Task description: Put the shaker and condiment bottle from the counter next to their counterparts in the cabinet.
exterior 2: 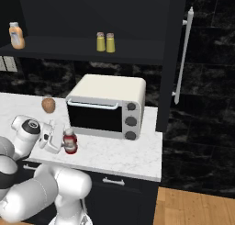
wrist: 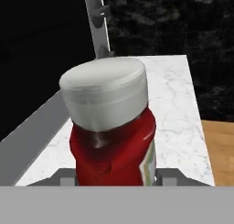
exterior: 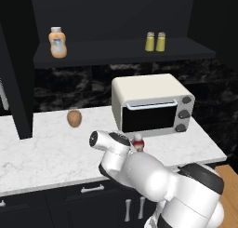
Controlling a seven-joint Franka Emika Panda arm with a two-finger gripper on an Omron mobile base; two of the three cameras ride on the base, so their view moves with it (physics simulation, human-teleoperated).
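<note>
Between the jaws of your gripper (exterior 2: 69,143) stands the red bottle (exterior 2: 70,142), upright on the white marble surface (exterior 2: 124,155), just in front of the toaster oven (exterior 2: 106,106). From the hand camera you see its white cap and pale label close up, with a grey finger (wrist: 170,176) showing at each side of its base; whether the jaws already press on the bottle you cannot tell. In the left base view the bottle (exterior: 138,143) peeks out behind the white arm, near the oven's lower front edge. Farther left on the surface, well apart from the bottle, lies a brown egg-shaped thing (exterior: 74,118). Above, on the dark shelf of the black cabinet (exterior: 116,52), you find two yellow-green shakers (exterior: 155,42) standing side by side, and well to their left an orange bottle (exterior: 57,42) with a greyish label.
</note>
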